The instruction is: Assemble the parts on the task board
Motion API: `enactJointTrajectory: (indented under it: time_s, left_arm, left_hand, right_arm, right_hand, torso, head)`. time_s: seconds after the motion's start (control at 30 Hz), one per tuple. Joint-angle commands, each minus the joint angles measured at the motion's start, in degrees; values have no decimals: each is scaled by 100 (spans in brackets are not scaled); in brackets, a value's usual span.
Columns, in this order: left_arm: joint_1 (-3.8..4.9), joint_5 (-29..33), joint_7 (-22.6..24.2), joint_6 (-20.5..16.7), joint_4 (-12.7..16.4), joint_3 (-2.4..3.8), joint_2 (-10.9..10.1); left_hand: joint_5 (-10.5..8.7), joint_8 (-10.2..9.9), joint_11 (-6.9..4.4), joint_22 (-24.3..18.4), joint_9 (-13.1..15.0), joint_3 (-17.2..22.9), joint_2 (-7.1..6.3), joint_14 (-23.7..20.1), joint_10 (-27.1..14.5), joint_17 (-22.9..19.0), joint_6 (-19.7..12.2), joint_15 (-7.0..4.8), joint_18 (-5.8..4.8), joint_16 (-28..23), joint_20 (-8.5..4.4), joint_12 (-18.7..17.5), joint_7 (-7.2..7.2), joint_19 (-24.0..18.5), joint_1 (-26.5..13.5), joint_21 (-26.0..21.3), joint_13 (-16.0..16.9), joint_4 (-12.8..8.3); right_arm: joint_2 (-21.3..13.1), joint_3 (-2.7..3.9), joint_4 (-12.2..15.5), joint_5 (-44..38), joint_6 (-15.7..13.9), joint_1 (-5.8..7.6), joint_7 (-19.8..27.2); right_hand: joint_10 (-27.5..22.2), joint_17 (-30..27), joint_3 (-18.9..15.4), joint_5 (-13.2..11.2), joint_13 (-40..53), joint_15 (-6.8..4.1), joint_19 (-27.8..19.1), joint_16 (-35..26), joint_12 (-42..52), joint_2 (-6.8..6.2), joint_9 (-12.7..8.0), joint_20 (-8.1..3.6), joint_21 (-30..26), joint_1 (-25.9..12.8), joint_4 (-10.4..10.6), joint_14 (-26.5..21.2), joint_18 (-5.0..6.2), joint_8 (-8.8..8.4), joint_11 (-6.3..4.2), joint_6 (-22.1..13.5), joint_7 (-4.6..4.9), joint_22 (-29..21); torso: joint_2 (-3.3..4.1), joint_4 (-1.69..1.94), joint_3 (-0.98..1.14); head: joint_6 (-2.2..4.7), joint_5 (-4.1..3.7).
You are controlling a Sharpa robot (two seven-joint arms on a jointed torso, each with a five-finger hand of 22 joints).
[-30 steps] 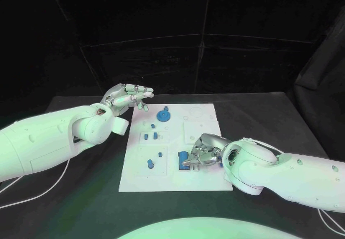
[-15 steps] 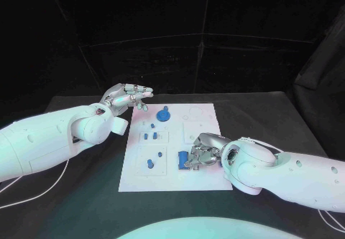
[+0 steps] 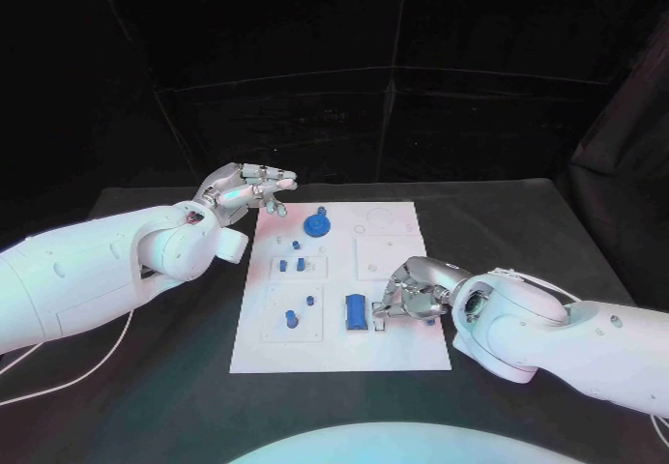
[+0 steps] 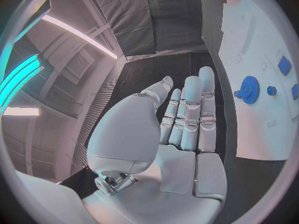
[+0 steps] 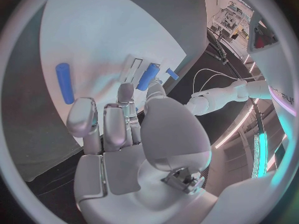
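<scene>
Hovering above the board [image 3: 341, 353] beside a blue bar [image 3: 356, 312], right hand [image 3: 413, 295] curled, grasp undeterminable, left hand [image 3: 247, 188] raised, fingers apart, nothing held.

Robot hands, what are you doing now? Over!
Left hand open, hovering off the white task board. Right hand empty, fingers beside the long blue block lying on the board. Nothing in the way.

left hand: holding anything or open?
Open. The left hand hovers beside the board's far corner, fingers spread, palm empty in the wrist view.
</scene>
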Motion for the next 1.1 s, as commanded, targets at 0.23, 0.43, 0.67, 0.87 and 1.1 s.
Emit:
enactJointTrajectory:
  time_s: [0.23, 0.43, 0.67, 0.87, 1.1]
  left_arm:
    - [6, 19, 13, 57, -12, -2, 13]
    - [-1, 19, 16, 68, -13, -8, 34]
    - [-6, 18, 17, 74, -10, -16, 39]
    - [-7, 18, 16, 76, -8, -19, 34]
    - [-7, 18, 17, 77, -10, -21, 28]
  left_hand:
    - [12, 19, 2, -7, -3, -7, -17, -34, -33, -6, -23, 3, 31, -27, -11, 19, -4, 2, 11, -27, -9, -20]
    - [12, 19, 2, -7, -3, -7, -17, -34, -33, -6, -23, 3, 31, -27, -11, 19, -4, 2, 11, -27, -9, -20]
    - [12, 19, 2, -7, -3, -7, -17, -34, -33, -6, -23, 3, 31, -27, -11, 19, -4, 2, 11, -27, -9, -20]
    - [12, 19, 2, -7, -3, -7, -17, -34, -33, -6, -23, 3, 31, -27, -11, 19, -4, 2, 11, -27, -9, -20]
    - [12, 19, 2, -7, -3, -7, -17, -34, -33, -6, -23, 3, 31, -27, -11, 19, -4, 2, 11, -27, -9, -20]
  right_arm:
    - [-782, 4, 141, 375, 53, 71, 553]
    - [-938, 3, 127, -205, 337, 78, 288]
    - [-932, 2, 53, -704, 599, 77, -18]
    - [-842, 1, -41, -931, 865, 73, -200]
    - [-756, 1, -123, -1159, 962, 70, -295]
  right_hand:
    - [-39, 49, 58, 353, -69, 67, -8, 5, -132, 224, -147, 57, -23, 473, -174, 211, 61, -270, 54, 113, 53, 19]
    - [-46, 31, -105, 598, -188, 52, -12, -20, -287, 180, -196, 44, -31, 394, -68, 204, 64, -371, 32, 373, 12, 14]
    - [-4, 31, -366, 246, -192, 26, -12, -37, -299, 59, -139, 23, -41, 158, 179, 204, 65, -387, 0, 549, -40, 11]
    - [14, 38, -468, 76, -167, 12, -3, -42, -280, 31, -63, 8, -39, 34, 268, 208, 62, -373, -15, 605, -61, 23]
    - [17, 41, -487, 36, -157, 11, 0, -43, -272, 31, -42, 6, -38, -9, 274, 208, 61, -372, -17, 613, -64, 27]
  torso:
    - [1, -12, -5]
    - [0, 2, 2]
    - [4, 9, -6]
    - [3, 10, -4]
    - [5, -1, -1]
  head:
    - [43, -118]
    - [67, -185]
    - [68, -202]
    - [57, -196]
    - [46, -188]
